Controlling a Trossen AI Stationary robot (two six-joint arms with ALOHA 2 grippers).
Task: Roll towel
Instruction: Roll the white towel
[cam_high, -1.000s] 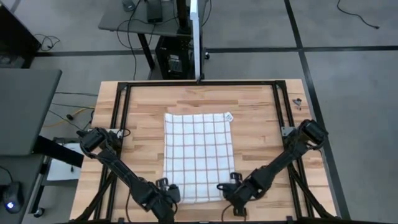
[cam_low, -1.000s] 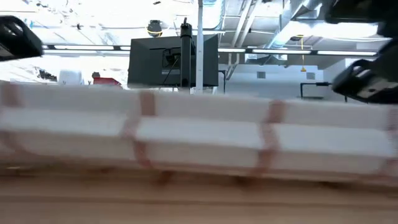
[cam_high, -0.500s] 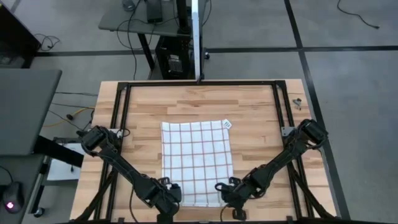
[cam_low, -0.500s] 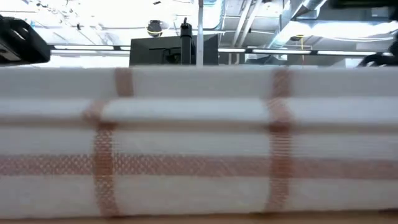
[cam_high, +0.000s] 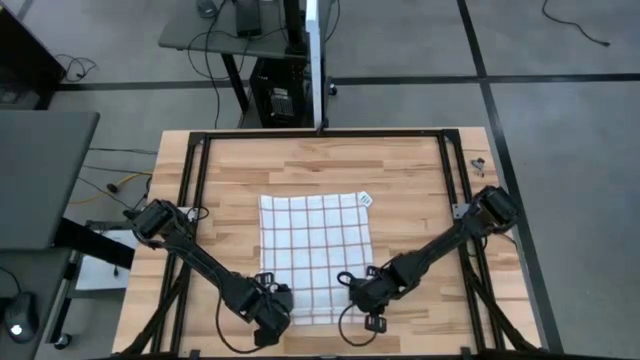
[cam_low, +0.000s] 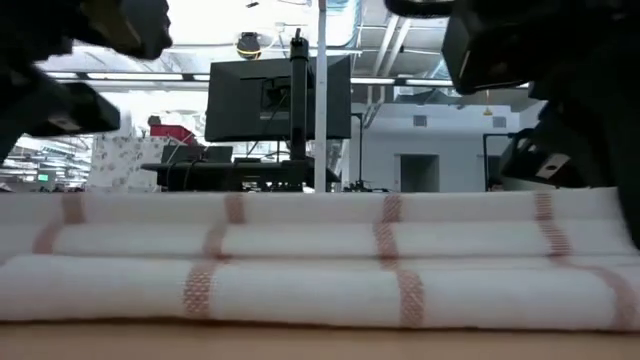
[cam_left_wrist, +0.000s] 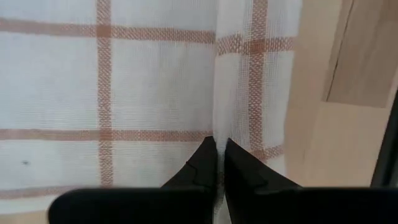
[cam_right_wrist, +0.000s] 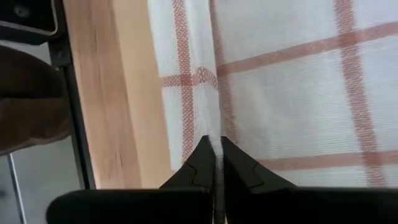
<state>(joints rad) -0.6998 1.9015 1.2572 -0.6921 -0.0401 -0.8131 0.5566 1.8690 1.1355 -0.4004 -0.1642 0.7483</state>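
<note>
Wooden table (cam_high: 420, 180): I note the towel's (cam_high: 316, 240) near hem, already folded over a second ago, is still folded over. Left gripper (cam_high: 272, 303) and right gripper (cam_high: 362, 290) each pinch that hem, jaws clenched. First roll turn started; far part lies flat.

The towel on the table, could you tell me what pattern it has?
The towel is white with a grid of thin reddish-brown lines, clearest in the high view.
</note>
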